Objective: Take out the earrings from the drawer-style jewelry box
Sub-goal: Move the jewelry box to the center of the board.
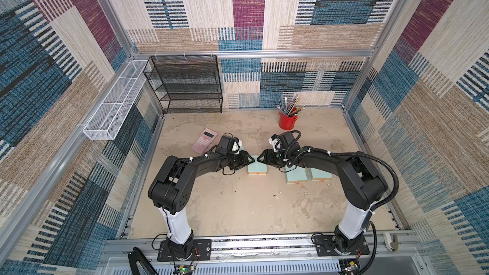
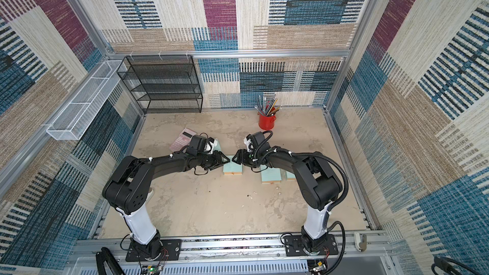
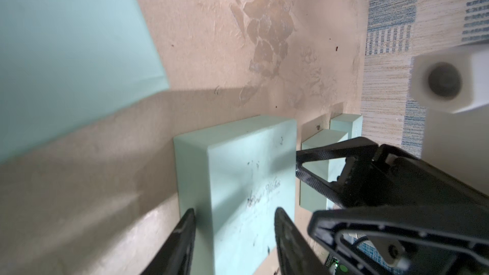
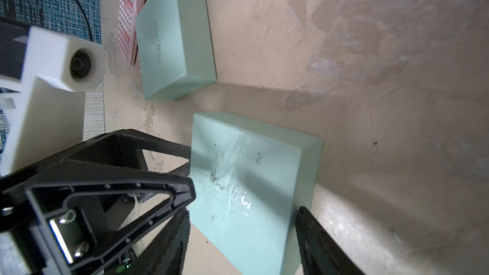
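**Two arms, one box:** Your arms meet over a mint-green jewelry box near the middle of the counter. Your left pincer pinches the box. Its wrist view shows one finger against the box's side wall and the other at the opposite edge of the lid.

Your right pincer reaches the box from the other side, with its fingers set apart on either side of it. You cannot tell whether they press it.

The earrings show in both top views as tiny pale specks on bare counter. They lie just toward the near edge from two more mint boxes, which sit on the right-hand side of the jewelry box.

A fourth mint box lies beside a pink calculator, toward the counter's left edge. A red pot of pencils stands by the far edge.
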### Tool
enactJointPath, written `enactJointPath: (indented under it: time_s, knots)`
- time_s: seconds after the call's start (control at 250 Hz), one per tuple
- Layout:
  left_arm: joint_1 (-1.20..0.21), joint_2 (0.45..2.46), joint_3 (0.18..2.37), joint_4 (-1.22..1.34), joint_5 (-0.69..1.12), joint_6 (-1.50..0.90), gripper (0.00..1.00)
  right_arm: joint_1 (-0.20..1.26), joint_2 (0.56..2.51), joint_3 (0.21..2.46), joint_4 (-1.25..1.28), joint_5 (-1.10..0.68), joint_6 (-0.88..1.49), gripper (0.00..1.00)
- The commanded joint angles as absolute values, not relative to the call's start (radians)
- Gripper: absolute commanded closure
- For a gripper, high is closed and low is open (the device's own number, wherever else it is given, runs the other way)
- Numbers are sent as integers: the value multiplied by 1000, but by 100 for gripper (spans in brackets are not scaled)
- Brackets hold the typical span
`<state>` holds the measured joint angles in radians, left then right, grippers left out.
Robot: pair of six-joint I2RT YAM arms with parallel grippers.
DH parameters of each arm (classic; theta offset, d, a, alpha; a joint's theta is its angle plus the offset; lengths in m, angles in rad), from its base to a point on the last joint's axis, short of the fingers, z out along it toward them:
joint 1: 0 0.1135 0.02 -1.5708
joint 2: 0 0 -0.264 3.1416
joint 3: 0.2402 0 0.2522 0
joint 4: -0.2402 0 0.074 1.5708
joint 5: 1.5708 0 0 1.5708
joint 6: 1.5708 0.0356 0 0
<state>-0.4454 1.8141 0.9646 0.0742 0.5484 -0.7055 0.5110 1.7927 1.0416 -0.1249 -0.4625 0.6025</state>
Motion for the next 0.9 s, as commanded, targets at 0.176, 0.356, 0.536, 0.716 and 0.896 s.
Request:
enactJointPath:
  time_s: [0.176, 0.356, 0.536, 0.716, 0.896]
  knots:
    - [-467, 1783, 913, 163, 644, -737, 51, 514, 1731, 1001, -131, -472, 586, 30]
    - [-489, 1772, 894, 179, 660, -750, 51, 513, 1693, 958, -125, -475, 600, 29]
    - [-519, 1764, 885, 191, 669, -763, 50, 514, 1645, 919, -128, -470, 610, 27]
    - [-543, 1762, 883, 194, 667, -768, 51, 515, 1614, 878, -133, -469, 621, 27]
    - [-549, 1766, 877, 202, 661, -773, 50, 517, 1583, 844, -134, -460, 631, 26]
